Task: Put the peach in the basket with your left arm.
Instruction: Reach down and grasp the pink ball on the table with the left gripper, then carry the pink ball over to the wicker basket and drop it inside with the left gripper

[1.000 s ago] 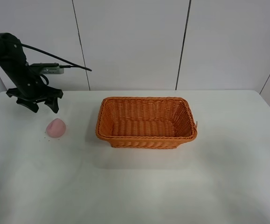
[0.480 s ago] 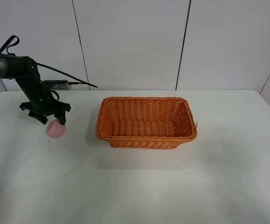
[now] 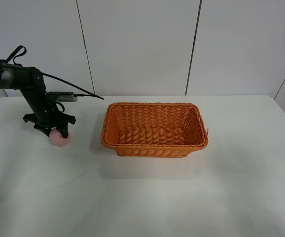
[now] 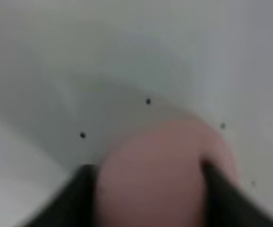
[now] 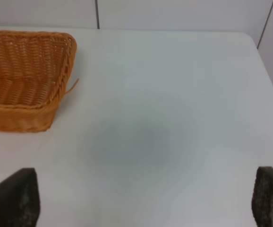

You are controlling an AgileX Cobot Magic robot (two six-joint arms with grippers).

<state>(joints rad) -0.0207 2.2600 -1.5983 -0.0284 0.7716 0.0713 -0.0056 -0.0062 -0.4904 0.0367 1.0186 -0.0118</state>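
The pale-pink peach (image 3: 59, 139) lies on the white table, left of the orange wicker basket (image 3: 155, 146). My left gripper (image 3: 55, 132) is down over the peach, with a black finger on each side. In the left wrist view the peach (image 4: 160, 170) fills the gap between the fingertips (image 4: 84, 189), which press against its sides. The peach still rests on the table. The basket holds nothing and also shows in the right wrist view (image 5: 28, 71). My right gripper (image 5: 146, 198) is open and empty above bare table; it is out of the exterior view.
The white table (image 3: 182, 197) stretches in front of and to the right of the basket. White wall panels (image 3: 137, 44) stand behind the table's far edge. Black cables (image 3: 68, 84) trail from the left arm toward the basket side.
My left gripper has come down and a little to the right, from above and behind the peach to around it, and its fingers have closed in on the peach.
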